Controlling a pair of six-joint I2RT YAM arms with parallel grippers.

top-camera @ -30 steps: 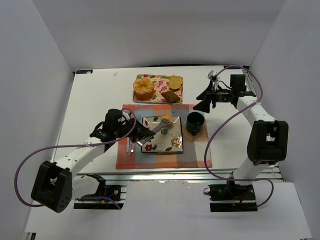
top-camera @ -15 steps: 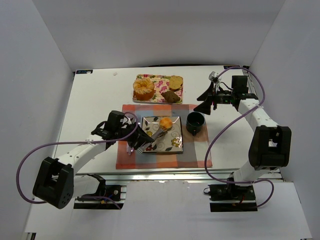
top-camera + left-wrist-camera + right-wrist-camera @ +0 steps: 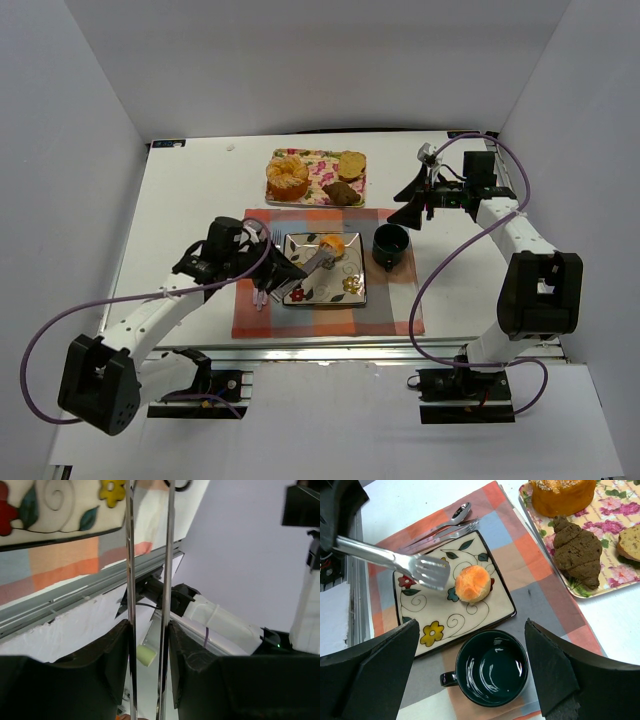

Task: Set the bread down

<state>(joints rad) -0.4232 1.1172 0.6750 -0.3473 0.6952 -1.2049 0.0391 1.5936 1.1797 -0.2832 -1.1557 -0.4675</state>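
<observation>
The bread [image 3: 334, 245] is a small round golden-orange bun lying on the square flowered plate [image 3: 340, 292], near the middle of its far edge. It also shows in the right wrist view [image 3: 473, 583] on the plate [image 3: 435, 617]. My left gripper [image 3: 264, 267] is shut on metal tongs [image 3: 314, 259]. The tongs' arms [image 3: 131, 555] run between my left gripper's [image 3: 148, 625] fingers. The tongs' head [image 3: 427, 571] hangs just left of the bread, with nothing in it. My right gripper [image 3: 411, 209] is open and empty, high above the mug; its own view shows it too [image 3: 471, 625].
A dark green mug [image 3: 390, 245] stands right of the plate on the checked placemat [image 3: 400, 310]. A spoon and fork [image 3: 440, 527] lie left of the plate. A flowered tray [image 3: 322, 190] at the back holds a ring pastry [image 3: 287, 176], a dark brown pastry [image 3: 343, 192] and another bun.
The tongs let go of the bread, which now rests on the plate. My left gripper has drawn the tongs back a little to the left. The right arm has barely moved.
</observation>
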